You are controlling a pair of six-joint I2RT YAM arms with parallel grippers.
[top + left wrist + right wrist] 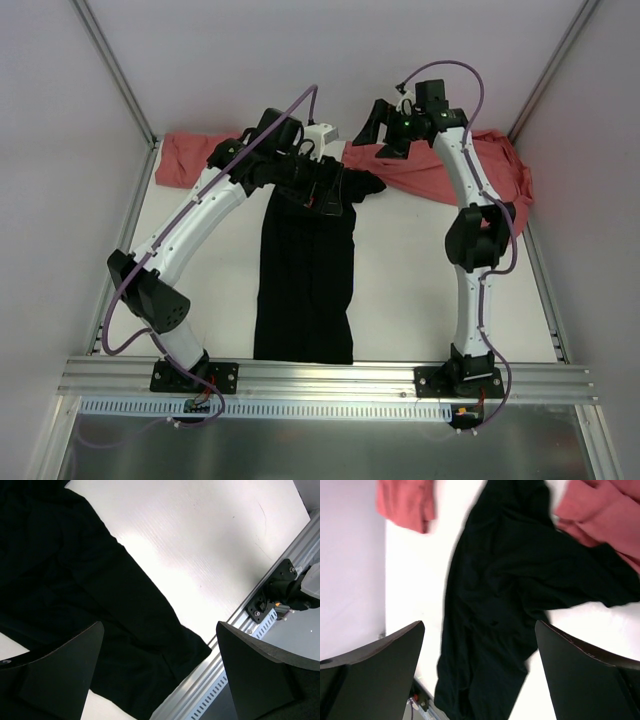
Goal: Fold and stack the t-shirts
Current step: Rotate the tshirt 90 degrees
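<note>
Top view: black t-shirt (305, 290), soft cloth laid as a long narrow strip, runs down the middle of the white tabletop (430, 290). Its hem reaches the aluminium rail (330, 378) at the near edge. Bare surface on both sides of the strip. Far-left salmon-red t-shirt (185, 160) is crumpled in the far-left corner. Far-right salmon-red t-shirt (440, 175) is spread along the far edge into the far-right corner, touching the black sleeve. Left end effector (325, 188) is over the strip's far end, right end effector (378, 128) just beside it above the far edge. Jaw gap unreadable here.

Left wrist view: left end effector (157, 630) spread wide, nothing between its fingers (65, 675). Black t-shirt (75, 580) below, bare tabletop (200, 545) and rail (210, 680) beyond. No salmon cloth in frame.

Right wrist view: right end effector (480, 625) spread wide, holding nothing. This view shows the black t-shirt (505, 605) bunched at its far end. Both salmon shirts (402, 502) (600, 515) sit at the top corners, and the tabletop's left edge meets the wall (350, 555).
</note>
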